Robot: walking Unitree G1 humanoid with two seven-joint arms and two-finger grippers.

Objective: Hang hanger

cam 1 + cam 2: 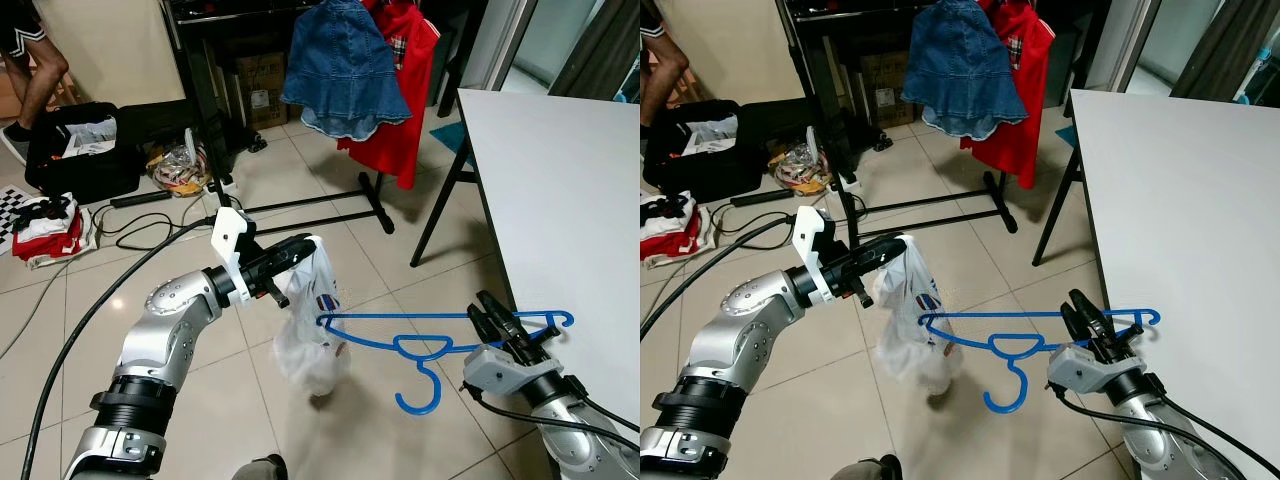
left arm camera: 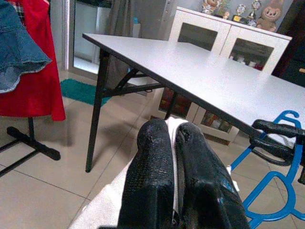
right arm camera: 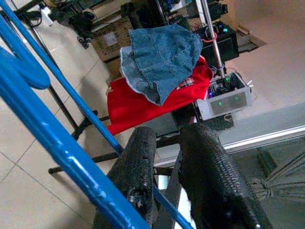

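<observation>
A blue plastic hanger [image 1: 420, 345] lies level in the air, hook pointing down towards the floor. My right gripper [image 1: 510, 328] is shut on its right end, beside the table edge. The hanger's left end is in front of a white garment [image 1: 312, 335] with a printed patch. That garment hangs limp from my left gripper [image 1: 308, 244], which is shut on its top edge. In the left wrist view the white cloth [image 2: 172, 143] is pinched between the black fingers [image 2: 150, 176]. The right wrist view has the blue hanger bar [image 3: 62, 148] crossing beside the fingers [image 3: 136, 171].
A black clothes rack [image 1: 300, 205] stands ahead on the tiles, carrying a denim skirt [image 1: 345, 70] and a red garment [image 1: 405, 120]. A white folding table [image 1: 570, 190] fills the right. A black suitcase [image 1: 75, 150], folded clothes [image 1: 45, 225], cables and a person's legs [image 1: 35, 70] are at left.
</observation>
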